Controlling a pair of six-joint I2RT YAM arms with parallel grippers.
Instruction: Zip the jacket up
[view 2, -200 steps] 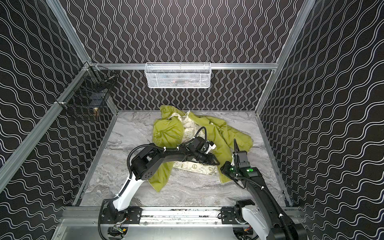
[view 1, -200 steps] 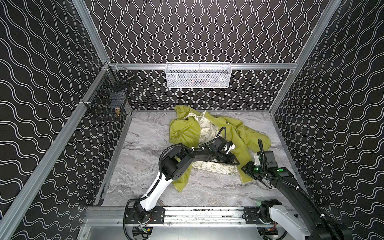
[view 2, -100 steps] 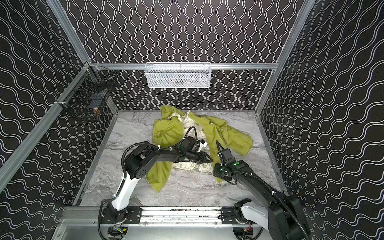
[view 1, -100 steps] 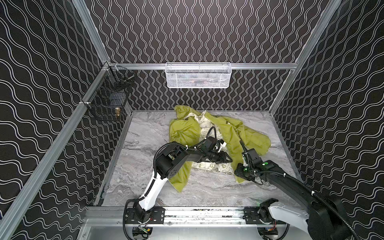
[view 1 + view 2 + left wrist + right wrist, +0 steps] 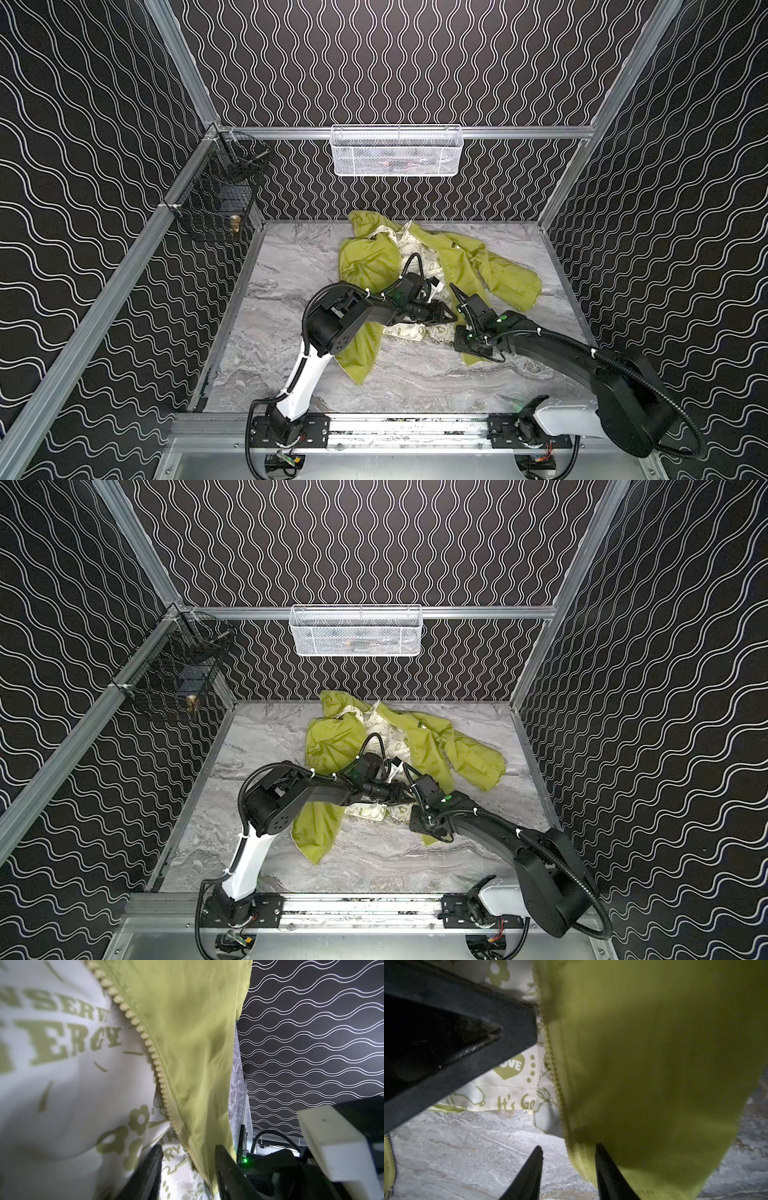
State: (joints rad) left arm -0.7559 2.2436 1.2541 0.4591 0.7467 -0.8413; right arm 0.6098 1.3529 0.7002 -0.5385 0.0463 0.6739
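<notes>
Top views. Over the last second the right gripper [image 5: 457,297] has swung in from the right-hand flap toward the middle. It now sits just beside the left gripper [image 5: 449,318], tips nearly meeting over the cream lining [image 5: 415,332]. The flap's lower end has come inward with it. The left gripper drew back about as far as the right one came in.

The jacket [image 5: 365,266] lies open, lining up, on the marble table [image 5: 291,332], mid-table toward the back wall. Its long axis runs from back wall to front: collar end at the back, hem toward the arm bases, one sleeve [image 5: 515,286] thrown out to the right.

Left wrist. The left jaws stand apart, not clamped. The toothed zipper edge [image 5: 133,1020] of the green panel runs down into the gap between them, with lining on one side.

Right wrist. The right jaws stand apart, holding nothing, and bare table shows between them. The bottom corner of the same zipper edge [image 5: 556,1084] lies against one finger. The left gripper [image 5: 456,1043] looms close by. A second zipper edge [image 5: 389,1159] shows at the frame's margin, well apart from the first.

Reading: both tools have gathered on one zipper half at its hem end, and neither grips it yet. The halves are unjoined, so the zipping proper has not begun. This is probably a regrasp low on the edge before mating the two ends.
</notes>
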